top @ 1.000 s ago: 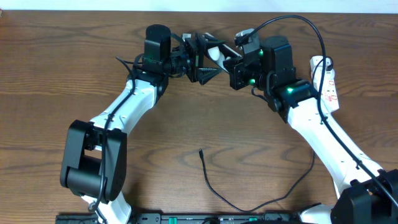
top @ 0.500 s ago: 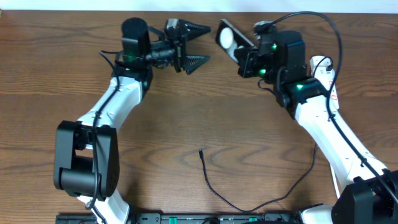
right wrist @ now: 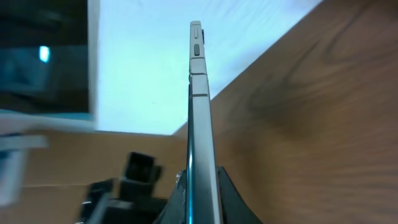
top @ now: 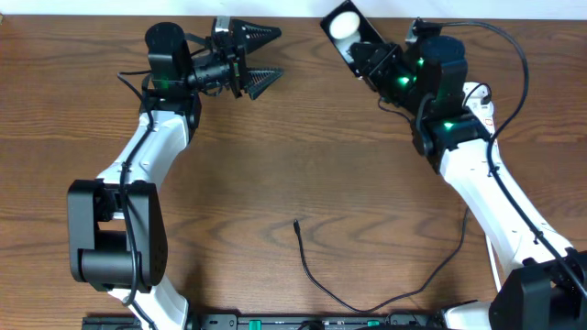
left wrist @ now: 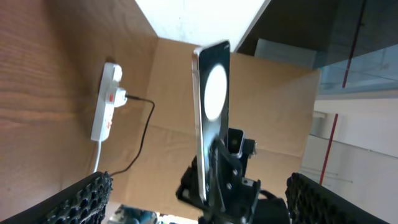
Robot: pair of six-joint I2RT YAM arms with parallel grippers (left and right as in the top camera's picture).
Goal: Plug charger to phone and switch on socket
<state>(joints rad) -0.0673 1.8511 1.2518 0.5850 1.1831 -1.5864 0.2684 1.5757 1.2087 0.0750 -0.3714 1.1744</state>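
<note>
- The right gripper (top: 367, 53) is seen closed tight on one end of the phone (top: 345, 29), which is clamped between its dark fingers (right wrist: 231, 198)
- The phone is held up off the table (top: 303, 156), some way from the socket (top: 486, 115) and toward the table's far edge
- In the right wrist view the phone is seen edge-on, with small side buttons near its free end
- In the left wrist view its dark face with a large white circle is turned toward the left gripper (top: 277, 55)
- The left gripper is spread wide and nothing is held in it; its ribbed fingers (left wrist: 87, 198) are seen at both lower corners of its own view
- The left gripper is placed well apart from the socket, beyond the phone, and a clear gap is left between it and the phone
- The charger (top: 299, 232) is laid loose on the wooden table, touched by neither gripper
- Its plug tip (top: 295, 222) is found well apart from the socket, toward the table's near edge, and the cable is curved in a loop back toward the socket's side
- The socket is laid flat beside the right arm (top: 477, 183) and partly covered by it from overhead; red markings are shown on it
- A thin black lead (left wrist: 144, 127) is seen plugged into the socket, and a white cord (left wrist: 97, 155) is led from one end
- The state of the socket's switch cannot be told
</note>
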